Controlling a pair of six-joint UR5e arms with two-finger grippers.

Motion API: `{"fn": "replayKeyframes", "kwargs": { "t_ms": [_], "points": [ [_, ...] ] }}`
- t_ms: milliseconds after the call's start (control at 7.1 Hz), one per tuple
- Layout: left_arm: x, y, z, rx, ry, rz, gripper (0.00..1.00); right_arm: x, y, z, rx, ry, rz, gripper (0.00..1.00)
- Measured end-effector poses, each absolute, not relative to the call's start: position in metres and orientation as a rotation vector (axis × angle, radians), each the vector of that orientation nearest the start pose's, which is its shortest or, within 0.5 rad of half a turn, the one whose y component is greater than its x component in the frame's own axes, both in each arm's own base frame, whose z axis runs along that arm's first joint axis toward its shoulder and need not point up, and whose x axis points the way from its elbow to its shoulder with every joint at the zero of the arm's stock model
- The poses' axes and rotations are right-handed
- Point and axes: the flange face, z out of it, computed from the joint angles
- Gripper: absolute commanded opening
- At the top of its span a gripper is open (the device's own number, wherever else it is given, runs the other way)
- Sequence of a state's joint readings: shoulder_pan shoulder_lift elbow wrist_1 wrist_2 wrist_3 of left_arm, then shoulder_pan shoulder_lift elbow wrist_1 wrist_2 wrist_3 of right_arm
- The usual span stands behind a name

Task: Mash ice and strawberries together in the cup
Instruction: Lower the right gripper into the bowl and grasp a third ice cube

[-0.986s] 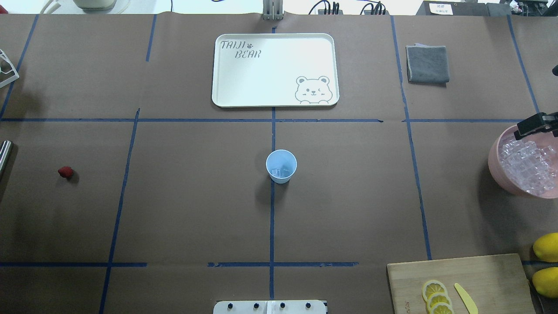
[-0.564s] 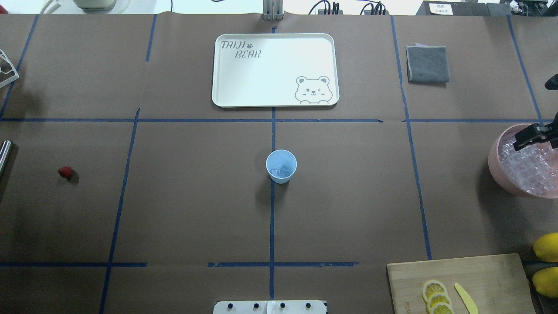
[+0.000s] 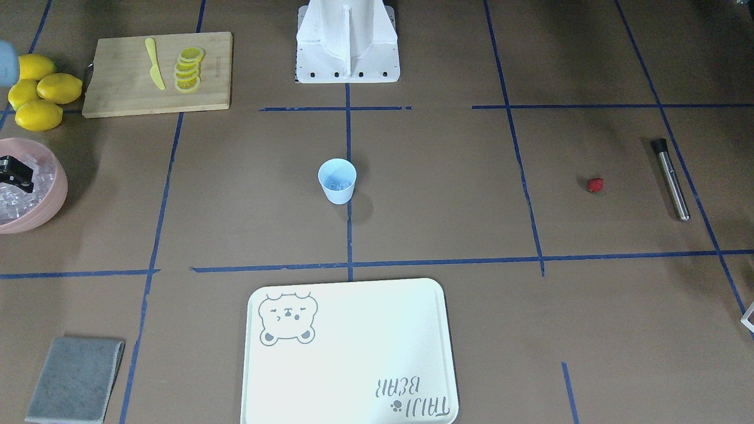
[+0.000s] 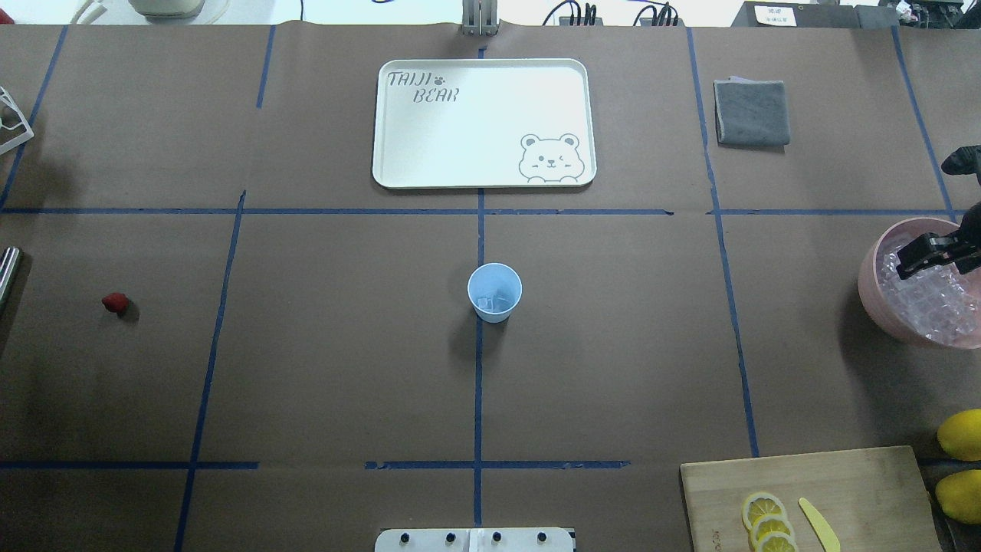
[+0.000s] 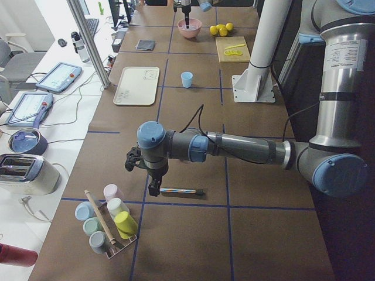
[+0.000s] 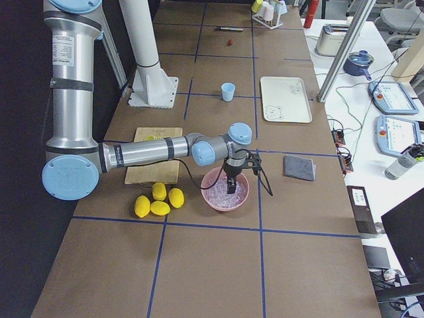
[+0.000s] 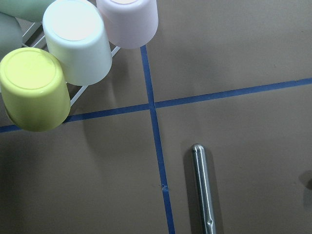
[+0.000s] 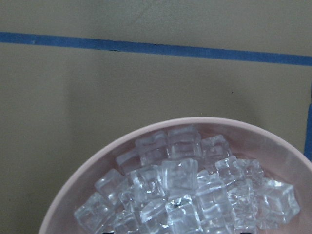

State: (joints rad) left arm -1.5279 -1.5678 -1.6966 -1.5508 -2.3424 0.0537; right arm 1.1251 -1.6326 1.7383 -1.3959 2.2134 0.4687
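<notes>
The light blue cup [image 4: 494, 291] stands upright at the table's centre with a couple of ice cubes [image 4: 493, 303] in its bottom. More ice [image 8: 185, 195] fills the pink bowl [image 4: 870, 284] at the right edge. My right gripper [image 4: 929, 254] hangs just over that ice; no fingers cross the middle of the right wrist view, so it reads as open. One strawberry [image 4: 115, 302] lies far left on the paper. My left gripper [image 5: 153, 186] hovers above a steel muddler [image 7: 204, 190]; whether it is open or shut I cannot tell.
A white bear tray [image 4: 398, 169] lies beyond the cup and a grey cloth [image 4: 752, 113] at back right. A cutting board [image 4: 858, 483] with lemon slices and a yellow knife sits front right beside whole lemons [image 4: 962, 434]. Upturned cups on a rack [image 7: 73, 44] crowd the left end.
The right gripper has come down and inward over the pink bowl, closer to the ice. Cup, strawberry and muddler have stayed put.
</notes>
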Motion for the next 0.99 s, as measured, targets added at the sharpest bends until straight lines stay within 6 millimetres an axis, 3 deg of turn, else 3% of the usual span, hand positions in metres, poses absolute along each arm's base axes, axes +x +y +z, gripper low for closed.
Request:
{"fn": "replayKeyframes", "kwargs": {
  "t_ms": [704, 845, 986],
  "points": [
    [-0.0426, -0.4967, 0.5995, 0.103, 0.771, 0.132, 1.00, -0.1416, -0.4664, 0.6082, -0.063, -0.681, -0.060, 0.73],
    [-0.0426, -0.4967, 0.5995, 0.103, 0.771, 0.132, 1.00, -0.1416, -0.4665, 0.6082, -0.063, -0.681, -0.060, 0.68],
    [-0.0426, -0.4968, 0.5993, 0.104, 0.771, 0.132, 1.00, -0.1417, -0.4668, 0.6079, -0.062, -0.682, -0.061, 0.55]
  ]
}}
